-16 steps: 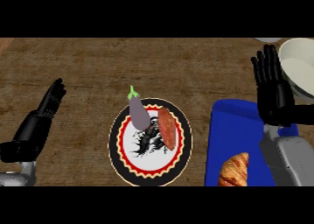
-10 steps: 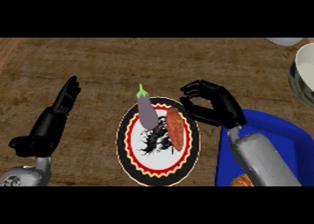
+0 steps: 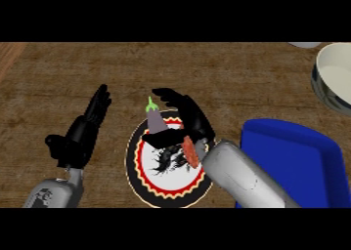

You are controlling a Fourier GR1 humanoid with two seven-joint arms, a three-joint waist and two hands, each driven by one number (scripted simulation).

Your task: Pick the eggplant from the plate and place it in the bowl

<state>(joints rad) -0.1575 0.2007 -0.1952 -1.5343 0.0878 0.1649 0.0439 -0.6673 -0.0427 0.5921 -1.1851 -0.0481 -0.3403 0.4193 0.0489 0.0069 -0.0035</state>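
1. Purple eggplant (image 3: 157,122) lies at the plate's (image 3: 138,171) far rim, its long axis pointing away from the robot and its green stem outermost.
2. Right robot hand (image 3: 196,122), the nearer one, is over the plate with its fingers and thumb open near the eggplant.
3. Left robot hand (image 3: 80,134) rests open left of the plate.
4. Bowl (image 3: 337,73) sits beyond the plate, to its right.

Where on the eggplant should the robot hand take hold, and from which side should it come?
Across the thick purple body of the eggplant, not the thin green stem pointing away from the robot. It lies flat on the plate with a red-orange food close at its right, so I would come from above, where the right robot hand is.
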